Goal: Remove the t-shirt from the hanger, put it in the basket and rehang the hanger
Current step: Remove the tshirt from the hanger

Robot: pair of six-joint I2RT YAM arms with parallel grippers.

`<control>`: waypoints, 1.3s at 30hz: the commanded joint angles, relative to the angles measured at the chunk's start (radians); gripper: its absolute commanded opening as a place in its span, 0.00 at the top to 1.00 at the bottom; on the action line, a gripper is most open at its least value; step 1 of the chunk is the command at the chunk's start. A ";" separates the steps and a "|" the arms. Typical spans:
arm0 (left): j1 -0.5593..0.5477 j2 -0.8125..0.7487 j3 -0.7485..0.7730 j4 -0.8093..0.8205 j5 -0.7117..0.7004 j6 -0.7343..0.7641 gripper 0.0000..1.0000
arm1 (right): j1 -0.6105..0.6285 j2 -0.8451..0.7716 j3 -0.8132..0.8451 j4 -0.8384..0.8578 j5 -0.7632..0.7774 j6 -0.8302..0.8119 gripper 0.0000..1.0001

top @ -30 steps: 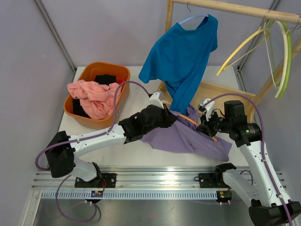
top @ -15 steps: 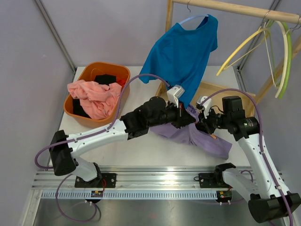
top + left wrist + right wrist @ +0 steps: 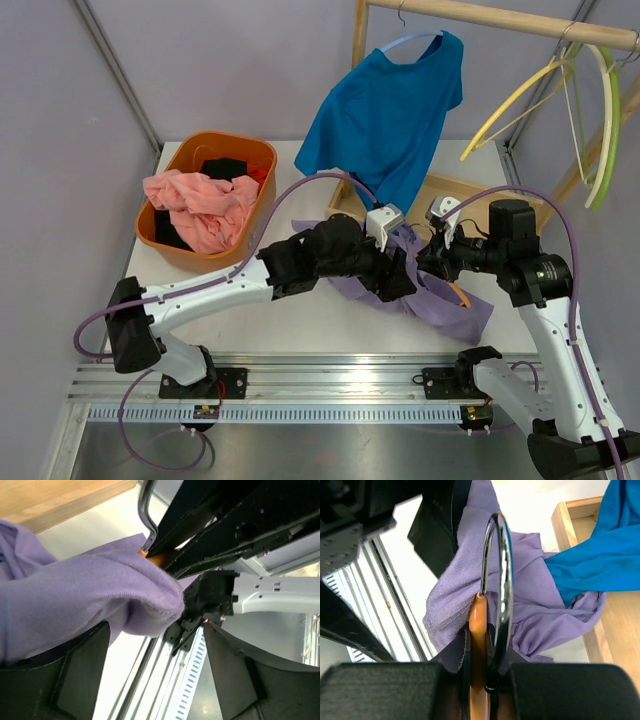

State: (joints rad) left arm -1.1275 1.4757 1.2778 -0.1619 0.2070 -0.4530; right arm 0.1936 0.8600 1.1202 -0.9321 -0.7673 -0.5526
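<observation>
The purple t-shirt (image 3: pixel 445 308) is held up bunched over the table, still draped over the orange hanger (image 3: pixel 478 625). My right gripper (image 3: pixel 485 680) is shut on the hanger just below its metal hook (image 3: pixel 504 575), with cloth bunched round the neck. In the top view my right gripper (image 3: pixel 432 262) sits above the shirt's upper edge. My left gripper (image 3: pixel 400 282) is right beside it. Its jaws stand wide apart in the left wrist view, where a fold of the t-shirt (image 3: pixel 85 590) hangs over the left finger (image 3: pixel 75 675). The hanger's (image 3: pixel 159 560) orange tip peeks out behind that fold.
An orange basket (image 3: pixel 170 240) with pink and black clothes stands at the back left. A blue t-shirt (image 3: pixel 385 120) hangs from the wooden rail (image 3: pixel 500 18), above a wooden base (image 3: pixel 470 192). Yellow-green hangers (image 3: pixel 600 110) hang at the right. The metal rail (image 3: pixel 330 385) runs along the near edge.
My left gripper has travelled right along the purple shirt to the right gripper and opened, letting go of the cloth. The shirt has bunched toward the right. The right arm rose slightly.
</observation>
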 commanded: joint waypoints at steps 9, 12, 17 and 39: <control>0.003 -0.262 0.207 -0.431 0.029 0.376 0.05 | 0.001 0.011 0.038 -0.048 -0.101 -0.075 1.00; 0.005 -0.327 0.174 -0.504 -0.030 0.526 0.01 | 0.001 0.046 0.062 -0.152 -0.128 -0.183 1.00; 0.006 -0.351 0.062 -0.485 -0.012 0.805 0.01 | 0.003 0.128 0.101 -0.351 -0.208 -0.423 1.00; 0.020 -0.091 0.015 -0.301 0.147 0.889 0.41 | 0.095 0.206 0.101 -0.378 -0.224 -0.510 1.00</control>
State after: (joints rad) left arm -1.1130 1.3857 1.2858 -0.5526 0.2951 0.4599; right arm 0.2745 1.0740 1.1858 -1.3319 -0.9302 -1.0386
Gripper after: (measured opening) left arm 0.629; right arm 0.135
